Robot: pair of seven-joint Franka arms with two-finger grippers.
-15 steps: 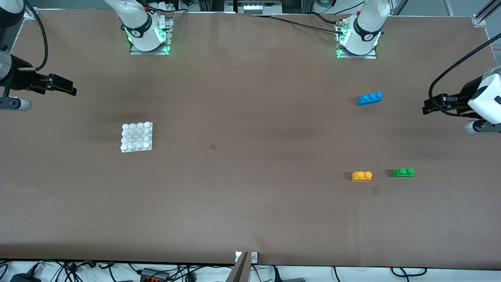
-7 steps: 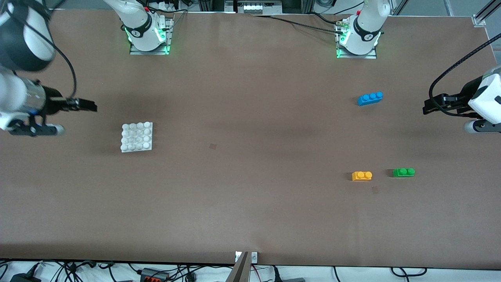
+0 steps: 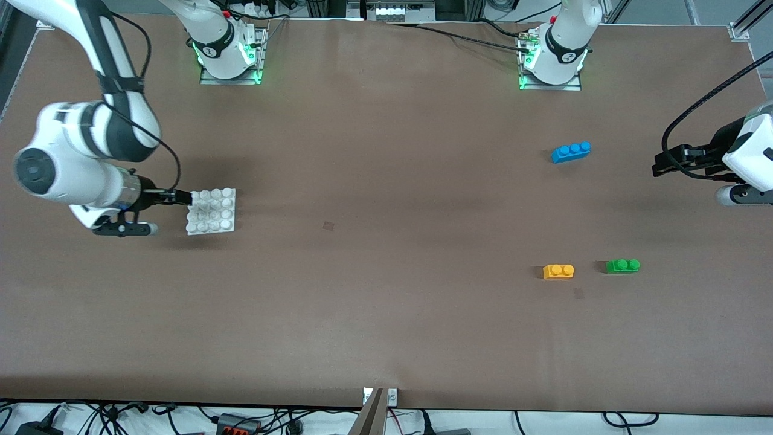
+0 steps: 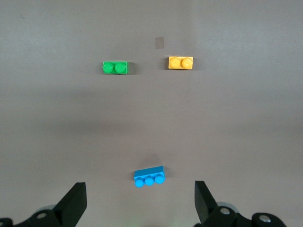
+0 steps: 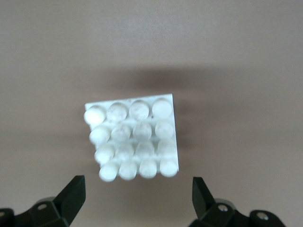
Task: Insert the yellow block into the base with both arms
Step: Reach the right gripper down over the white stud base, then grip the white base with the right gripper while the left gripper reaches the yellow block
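The yellow block (image 3: 558,271) lies on the table toward the left arm's end, beside a green brick; it also shows in the left wrist view (image 4: 180,63). The white studded base (image 3: 211,211) lies toward the right arm's end and sits in the middle of the right wrist view (image 5: 132,139). My right gripper (image 3: 181,197) is open and empty, near the base but still well above the table. My left gripper (image 3: 659,165) is open and empty, up at the left arm's end of the table, well away from the yellow block.
A green two-stud brick (image 3: 622,266) lies beside the yellow block, toward the left arm's end. A blue three-stud brick (image 3: 570,151) lies farther from the front camera than both. The brown table (image 3: 386,241) is bare between the base and the bricks.
My right arm has swung in from the table's end and brought its gripper down toward the base. The left arm and the bricks have not moved.
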